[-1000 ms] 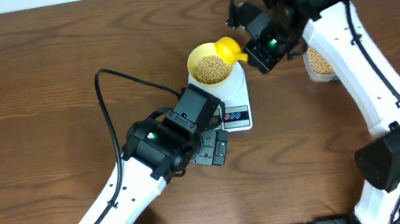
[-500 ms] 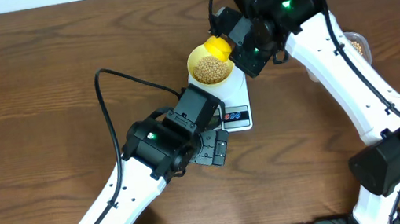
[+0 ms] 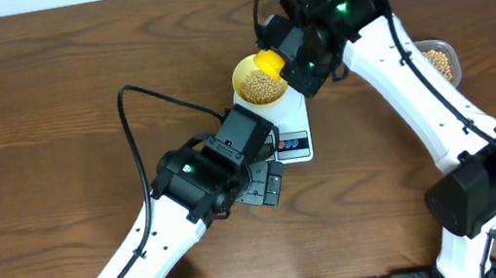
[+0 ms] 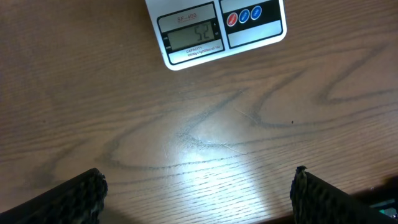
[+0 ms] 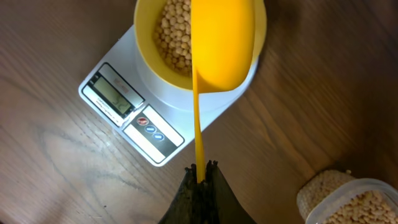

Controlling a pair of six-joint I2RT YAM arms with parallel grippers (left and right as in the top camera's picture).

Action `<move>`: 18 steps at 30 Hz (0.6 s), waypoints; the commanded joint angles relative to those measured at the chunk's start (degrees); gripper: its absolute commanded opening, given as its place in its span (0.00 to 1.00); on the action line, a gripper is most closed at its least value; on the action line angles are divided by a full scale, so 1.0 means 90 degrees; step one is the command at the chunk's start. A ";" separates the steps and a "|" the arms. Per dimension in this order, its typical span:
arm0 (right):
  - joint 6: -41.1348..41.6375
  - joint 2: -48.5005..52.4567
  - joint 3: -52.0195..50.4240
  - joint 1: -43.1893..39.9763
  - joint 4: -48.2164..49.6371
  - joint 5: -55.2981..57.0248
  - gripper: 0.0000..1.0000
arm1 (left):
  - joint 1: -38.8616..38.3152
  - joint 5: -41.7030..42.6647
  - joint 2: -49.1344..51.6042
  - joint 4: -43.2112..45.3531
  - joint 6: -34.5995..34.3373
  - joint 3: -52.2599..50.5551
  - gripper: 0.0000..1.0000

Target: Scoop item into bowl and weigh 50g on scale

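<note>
The pale-yellow bowl (image 3: 257, 81) holds tan beans (image 3: 261, 84) and stands on the white scale (image 3: 292, 129). The right wrist view shows the bowl (image 5: 149, 50), the beans (image 5: 174, 28) and the scale (image 5: 134, 106) too. My right gripper (image 5: 200, 171) is shut on the handle of a yellow scoop (image 5: 221, 40), whose cup is turned over above the bowl; it shows overhead (image 3: 268, 60). My left gripper (image 4: 199, 186) is open and empty over bare wood just in front of the scale's display (image 4: 189, 36), which reads 52.
A clear plastic tub (image 3: 440, 59) of more beans sits at the right; it also shows in the right wrist view (image 5: 348, 202). A black cable (image 3: 139, 101) loops over the table left of the scale.
My right arm swung left from the tub side, bringing the scoop from the bowl's right rim to over the bowl. The left arm has not moved.
</note>
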 commanded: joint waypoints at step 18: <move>-0.0019 0.0163 -0.0627 0.0109 0.0556 0.0197 0.01 | 0.0017 -0.0080 0.0034 -0.0015 0.0058 0.0083 0.97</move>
